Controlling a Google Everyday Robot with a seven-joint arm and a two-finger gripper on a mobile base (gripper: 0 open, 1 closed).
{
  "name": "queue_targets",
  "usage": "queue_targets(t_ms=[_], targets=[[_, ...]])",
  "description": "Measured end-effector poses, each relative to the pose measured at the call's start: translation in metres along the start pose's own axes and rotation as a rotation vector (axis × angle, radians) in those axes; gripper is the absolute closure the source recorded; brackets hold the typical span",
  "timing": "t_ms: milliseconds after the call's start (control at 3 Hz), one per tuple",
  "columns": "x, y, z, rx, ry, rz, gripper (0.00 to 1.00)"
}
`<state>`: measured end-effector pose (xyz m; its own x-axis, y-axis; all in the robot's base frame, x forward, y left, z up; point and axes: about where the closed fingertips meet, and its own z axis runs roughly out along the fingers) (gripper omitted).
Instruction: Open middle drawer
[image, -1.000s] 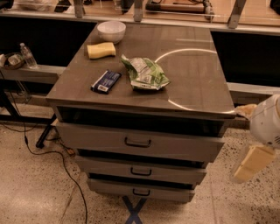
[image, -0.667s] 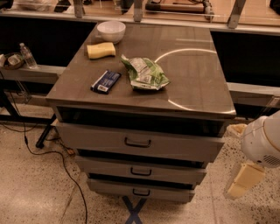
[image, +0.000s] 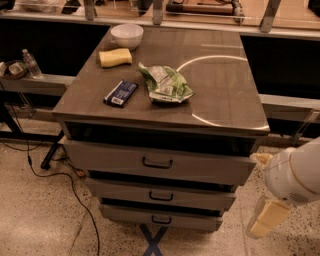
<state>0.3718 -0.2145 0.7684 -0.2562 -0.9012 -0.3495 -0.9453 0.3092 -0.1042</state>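
The grey cabinet (image: 165, 122) has three drawers, all closed. The middle drawer (image: 200, 199) is a low flat grey front with a small dark bail handle (image: 161, 196) at its centre. It sits below the taller top drawer (image: 115, 159) and above the lowest drawer (image: 125, 214). My gripper (image: 265, 220) hangs off the white arm (image: 295, 175) at the lower right. It is to the right of the cabinet at about the height of the lower drawers, apart from every handle.
On the cabinet top lie a white bowl (image: 126, 35), a yellow sponge (image: 115, 57), a blue packet (image: 121, 93) and a green chip bag (image: 165, 85). A water bottle (image: 31, 63) stands on the left shelf. Black cables (image: 50, 172) trail on the floor at left.
My arm and gripper have moved down and a little left, closer to the cabinet's right side. The drawers and the objects on top have not moved.
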Motion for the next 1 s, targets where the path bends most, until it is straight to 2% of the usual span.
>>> queue_targets(t_ms=[667, 1000], targets=[[0.019, 0.044, 0.096, -0.046, -0.093, -0.05, 0.0], [0.014, 0.055, 0.139, -0.053, -0.155, -0.069, 0.0]])
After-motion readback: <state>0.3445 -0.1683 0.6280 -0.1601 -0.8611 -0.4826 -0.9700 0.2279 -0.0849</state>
